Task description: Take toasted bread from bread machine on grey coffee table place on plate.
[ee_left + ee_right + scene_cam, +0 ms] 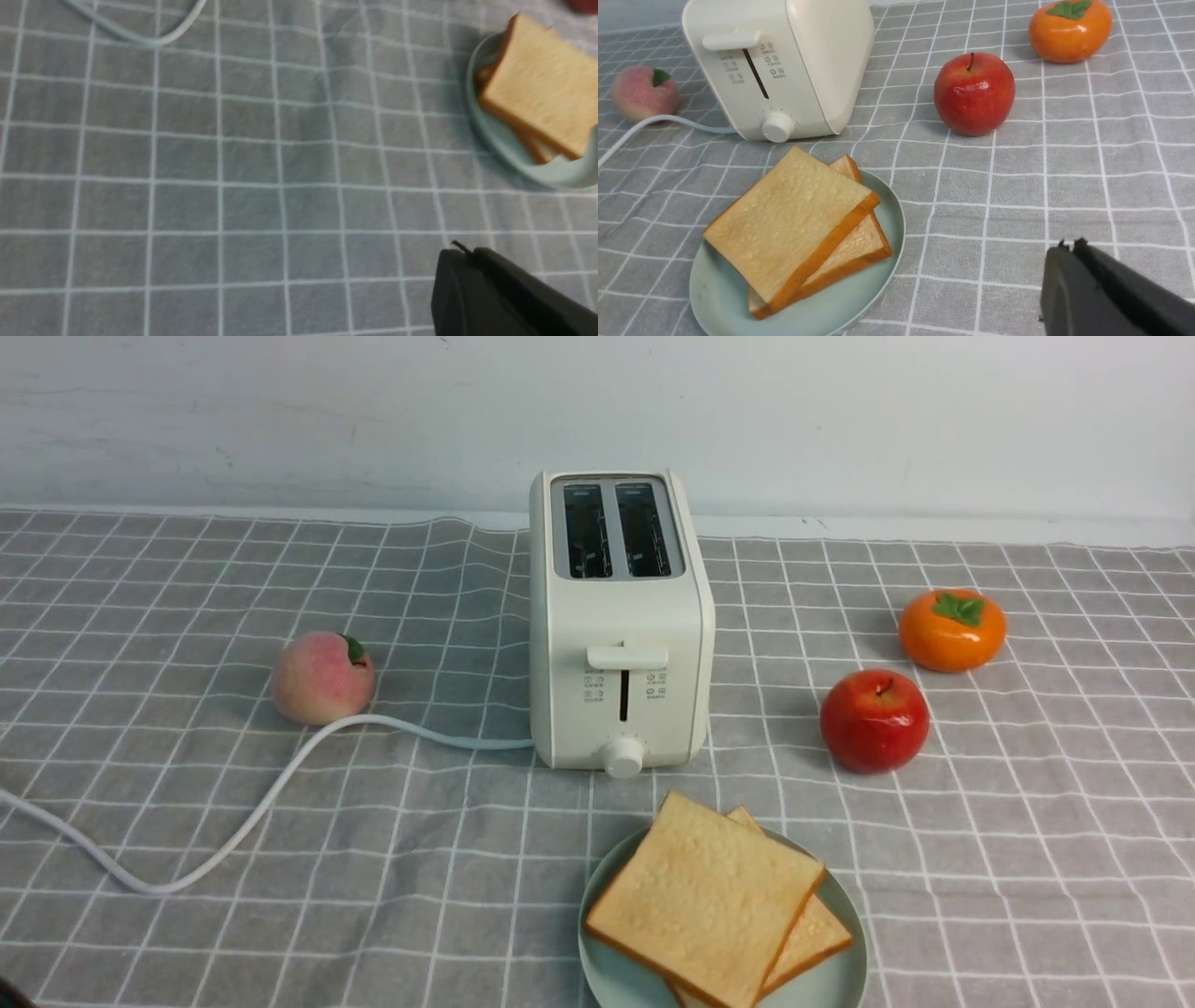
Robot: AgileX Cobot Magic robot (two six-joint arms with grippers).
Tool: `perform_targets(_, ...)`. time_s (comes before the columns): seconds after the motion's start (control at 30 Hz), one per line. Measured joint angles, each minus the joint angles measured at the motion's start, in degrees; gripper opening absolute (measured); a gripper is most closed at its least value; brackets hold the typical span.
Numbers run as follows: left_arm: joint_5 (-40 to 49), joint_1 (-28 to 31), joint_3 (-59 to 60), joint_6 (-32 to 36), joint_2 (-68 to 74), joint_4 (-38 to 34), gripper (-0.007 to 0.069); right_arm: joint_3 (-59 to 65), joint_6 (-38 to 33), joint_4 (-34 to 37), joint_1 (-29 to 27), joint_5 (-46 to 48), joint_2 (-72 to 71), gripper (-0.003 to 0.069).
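Table [420, 859] — L gripper [461, 250], R gripper [1067, 245] closed

Two toast slices [700, 896] stacked on mint plate [840, 980]; toaster [621, 625] empty

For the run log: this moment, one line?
toast: both slices stacked on plate | toaster: slots empty | left fingers: shut, empty | right fingers: shut, empty

Toast [705, 896] on the plate [826, 980], toaster [621, 625] empty.
Two slices lie stacked on the green plate, just in front of the white toaster on the grey table [1027, 859]. A peach [322, 678] and a white cord [467, 742] are on the left, and a red apple [874, 720] and an orange fruit [951, 629] are on the right.
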Motion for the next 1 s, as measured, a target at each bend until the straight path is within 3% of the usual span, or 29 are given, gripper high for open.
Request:
perform_targets(0.57,0.3,0.0,3.4,0.0,-1.7,1.4,-0.0014,0.0,0.0,0.0,0.0,0.5,0.0,0.0008)
perform_targets(0.67,-7.6,0.0,7.1,1.2,-6.5,5.7,-0.0014,0.0,0.0,0.0,0.0,0.5,0.0,0.001)
perform_targets(0.7,-16.0,0.0,10.8,1.5,-9.9,8.1,-0.0014,0.0,0.0,0.0,0.0,0.5,0.0,0.0012)
perform_targets(0.77,-22.3,0.0,14.0,1.7,-12.6,8.9,-0.0014,0.0,0.0,0.0,0.0,0.6,0.0,0.0012)
perform_targets(0.8,-30.8,0.0,19.1,1.8,-16.1,10.0,-0.0014,0.0,0.0,0.0,0.0,0.6,0.0,0.0012)
perform_targets(0.87,-36.6,0.0,23.3,1.8,-18.9,10.5,-0.0014,0.0,0.0,0.0,0.0,0.6,0.0,0.0012)
perform_targets(0.9,-43.1,0.0,29.7,1.2,-23.1,11.0,-0.0014,0.0,0.0,0.0,0.0,0.6,0.0,0.0012)
perform_targets(1.0,-51.7,0.1,37.7,-2.0,-25.4,12.3,-0.0014,0.0,0.0,0.0,0.0,0.6,0.0,0.0012)
